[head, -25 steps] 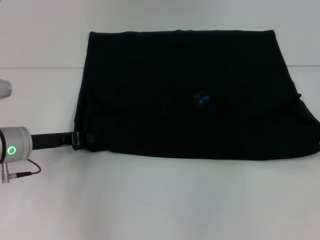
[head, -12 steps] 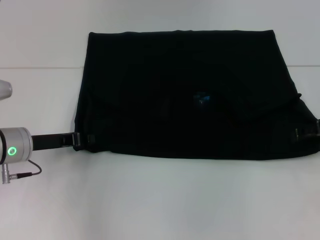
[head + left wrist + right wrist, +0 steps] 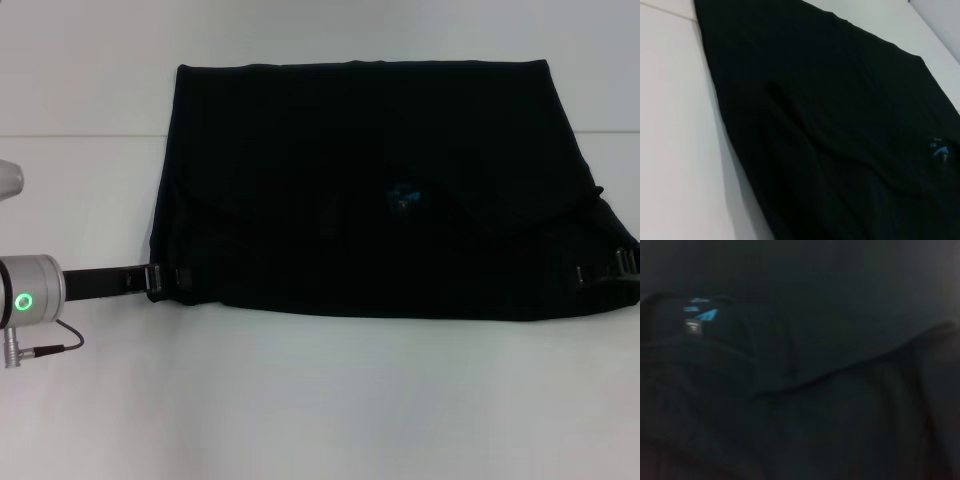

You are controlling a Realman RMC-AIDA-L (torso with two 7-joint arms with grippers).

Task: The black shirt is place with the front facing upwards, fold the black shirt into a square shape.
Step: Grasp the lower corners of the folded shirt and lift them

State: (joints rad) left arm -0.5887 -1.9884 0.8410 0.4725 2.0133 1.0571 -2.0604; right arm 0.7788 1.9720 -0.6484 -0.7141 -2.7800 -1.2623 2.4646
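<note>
The black shirt [image 3: 370,150] lies on the white table, folded into a wide flat shape. Its small blue neck label [image 3: 404,195] shows near the middle. My left gripper [image 3: 168,280] sits at the shirt's near left corner, reaching in from the left edge. At the near right corner, my right gripper [image 3: 605,268] is low over the cloth. The left wrist view shows the black shirt [image 3: 840,125] and its label [image 3: 940,149]. In the right wrist view dark cloth [image 3: 840,340] fills the picture, with the label [image 3: 700,315] to one side. No lettering shows.
The white table [image 3: 320,400] stretches around the shirt, with bare surface in front of it and to the left. A thin seam [image 3: 80,135] crosses the tabletop behind the left arm [image 3: 40,290].
My right gripper has come into view from the right edge and moved inward over the shirt's near right corner. The left gripper and the shirt have stayed where they were.
</note>
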